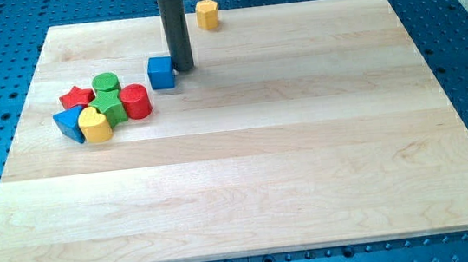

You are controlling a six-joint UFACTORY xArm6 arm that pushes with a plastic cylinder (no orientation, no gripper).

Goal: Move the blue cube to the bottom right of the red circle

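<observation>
The blue cube [161, 72] sits on the wooden board at the upper left, just up and right of the red circle [136, 101]. My tip [183, 67] stands right beside the cube's right side, touching or nearly touching it. The dark rod rises from there to the view's top edge. The red circle is a short red cylinder at the right end of a tight cluster of blocks.
The cluster left of the red circle holds a red star [76, 98], a green cylinder [105, 83], another green block [112, 109], a yellow heart [94, 125] and a blue triangle [67, 122]. A yellow block [207, 14] sits at the board's top edge [290, 5].
</observation>
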